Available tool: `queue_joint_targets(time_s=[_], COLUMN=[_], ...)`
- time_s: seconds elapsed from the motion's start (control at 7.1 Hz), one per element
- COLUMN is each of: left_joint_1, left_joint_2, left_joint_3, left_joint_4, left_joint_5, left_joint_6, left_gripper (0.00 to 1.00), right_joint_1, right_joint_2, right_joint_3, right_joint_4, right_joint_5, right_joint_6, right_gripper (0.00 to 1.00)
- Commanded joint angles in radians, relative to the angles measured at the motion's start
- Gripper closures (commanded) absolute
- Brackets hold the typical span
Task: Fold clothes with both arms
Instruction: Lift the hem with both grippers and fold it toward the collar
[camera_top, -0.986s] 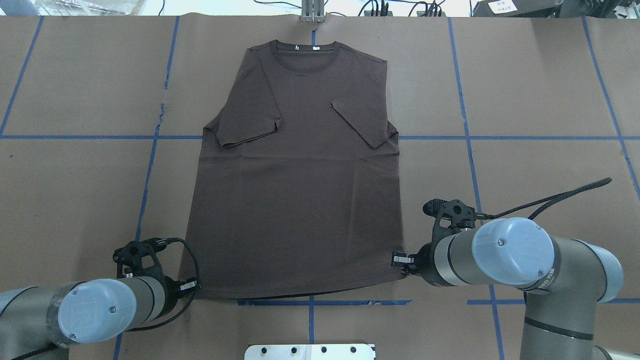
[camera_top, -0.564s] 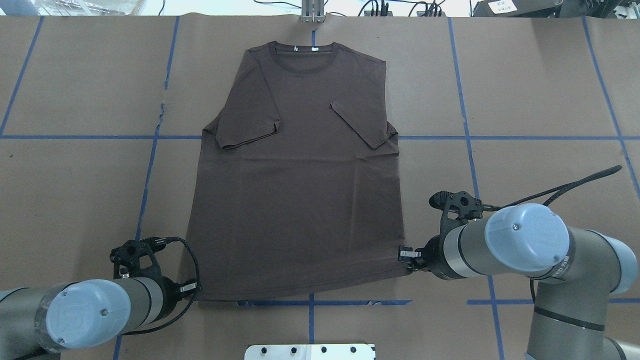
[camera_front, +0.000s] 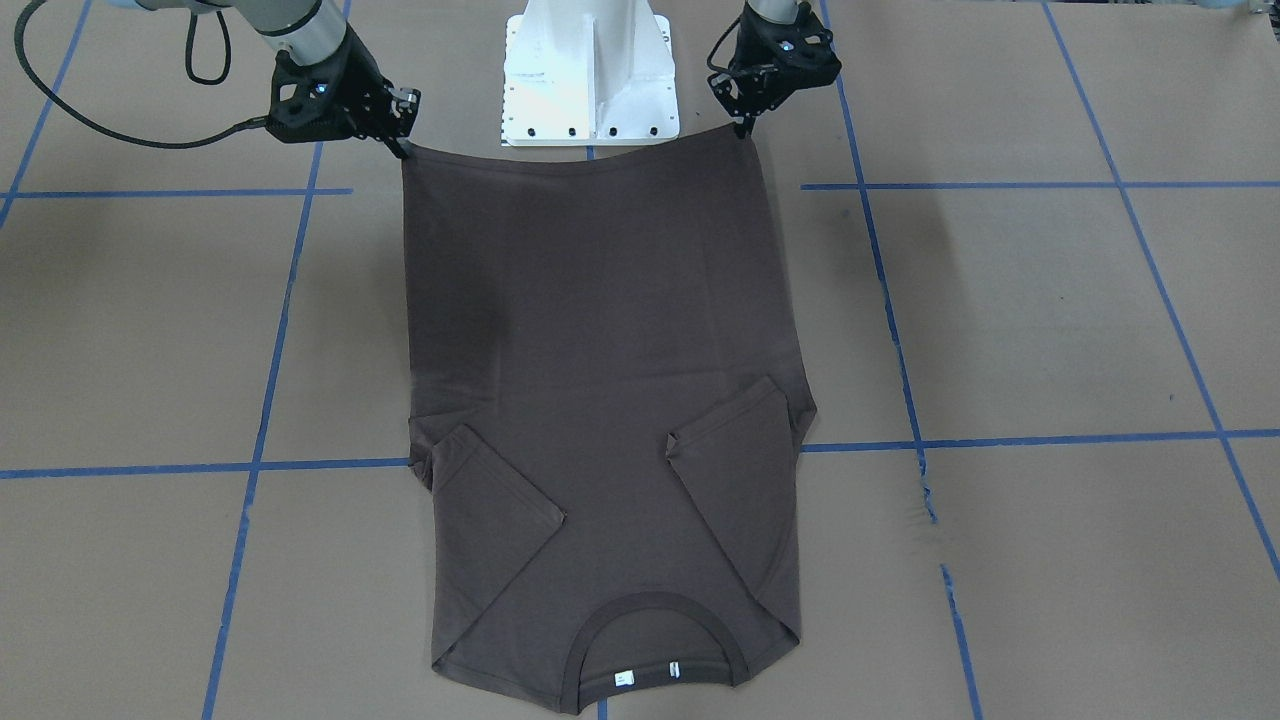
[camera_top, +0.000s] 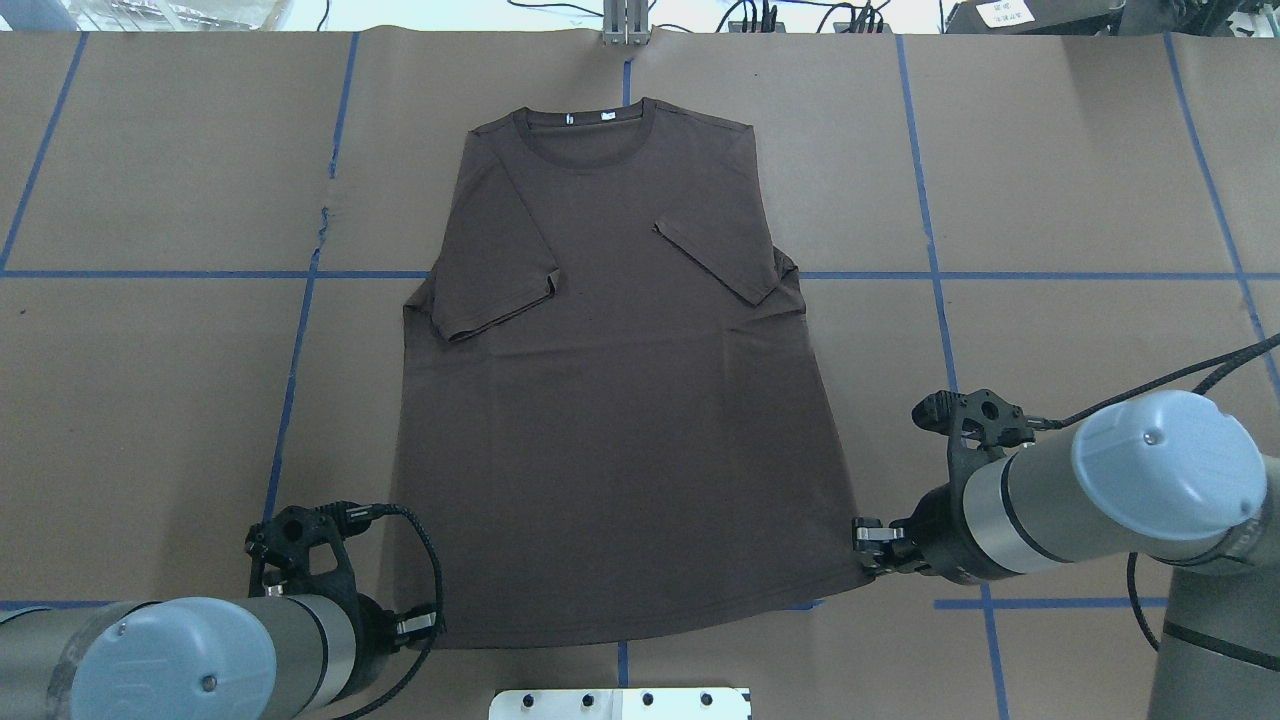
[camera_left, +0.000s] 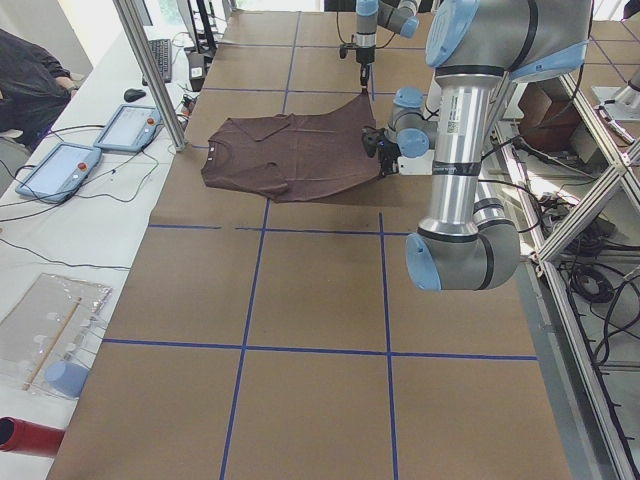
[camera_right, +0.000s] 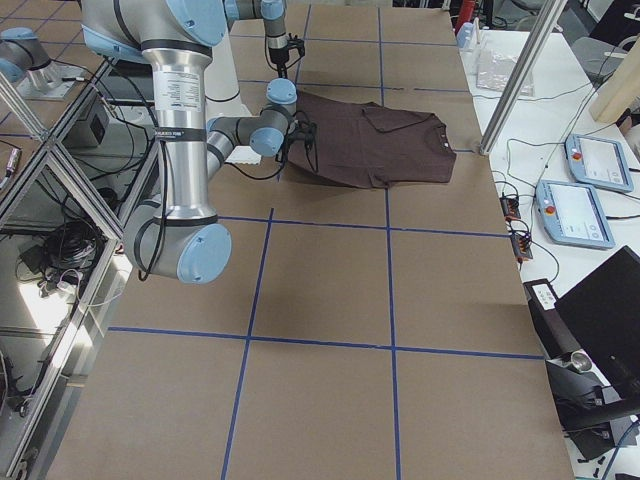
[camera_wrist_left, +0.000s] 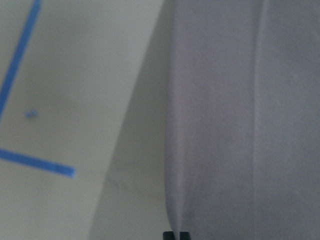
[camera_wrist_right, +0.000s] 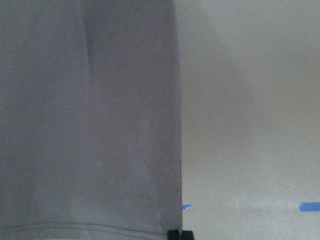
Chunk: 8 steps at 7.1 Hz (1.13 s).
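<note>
Status: early-to-mid fold, by my read. The shirt (camera_top: 620, 400) lies face up in the middle of the table (camera_top: 150, 380), collar (camera_top: 585, 120) at the far edge from the robot, hem (camera_front: 580, 165) on the robot's side, just in front of the pedestal (camera_front: 590, 70). Both sleeves (camera_top: 495, 280) are already turned in over the chest, so the sides are squared off. The body itself is not folded yet: full length laid out, no crease across it. The left gripper (camera_top: 415, 627) has its fingers pinched closed on the left hem corner, and the right gripper (camera_top: 868, 535) is closed the same way on the right hem corner. Each wrist view shows the fingertips together at the bottom edge with cloth running away from them. The front view has the hem stretched between the two grips with a slight sag in the middle. In the side views the hem end looks raised off the table while the collar end rests flat; I can't tell how high. So relative to the grippers, the shirt hangs forward and away from both of them, one corner in each, with the rest of it trailing on the table towards the collar. Left to do, as I judge it: carry the hem over towards the collar, lay it down square, release, then any further fold. Main risk: uneven pull skewing the hem line, since the left corner sits nearer the robot's side than the right in the overhead view.
</note>
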Motion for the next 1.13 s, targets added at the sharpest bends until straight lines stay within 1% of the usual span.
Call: queue_joint_targets(time_s=[0.0, 0.14, 0.28, 0.42, 0.56, 0.7, 0.85, 0.99], left_joint_1=[0.04, 0.053, 0.053, 0.054, 0.022, -0.034, -0.103, -0.218], left_joint_2=[0.001, 0.004, 0.001, -0.034, -0.068, -0.077, -0.085, -0.127], left_joint_3=[-0.088, -0.151, -0.188, -0.173, -0.156, -0.147, -0.115, -0.073], left_joint_4=[0.021, 0.093, 0.11, 0.11, 0.11, 0.109, 0.109, 0.113], left_joint_5=[-0.005, -0.017, -0.026, -0.035, -0.038, -0.038, -0.038, -0.044], left_joint_6=[0.083, 0.092, 0.093, 0.087, 0.092, 0.099, 0.124, 0.262], left_gripper=[1.0, 1.0, 1.0, 1.0, 1.0, 1.0, 1.0, 1.0], right_joint_1=[-0.036, -0.05, -0.053, -0.034, 0.024, 0.089, 0.167, 0.237], right_joint_2=[-0.114, -0.149, -0.142, -0.128, -0.072, -0.03, 0.023, 0.107], right_joint_3=[0.127, 0.161, 0.161, 0.144, 0.115, 0.077, 0.03, -0.056], right_joint_4=[-0.001, -0.001, -0.001, -0.001, -0.001, -0.002, -0.004, -0.01], right_joint_5=[0.063, 0.065, 0.065, 0.055, 0.061, 0.066, 0.071, 0.071], right_joint_6=[-0.001, -0.001, -0.001, -0.007, -0.063, -0.122, -0.174, -0.208], right_gripper=[1.0, 1.0, 1.0, 1.0, 1.0, 1.0, 1.0, 1.0])
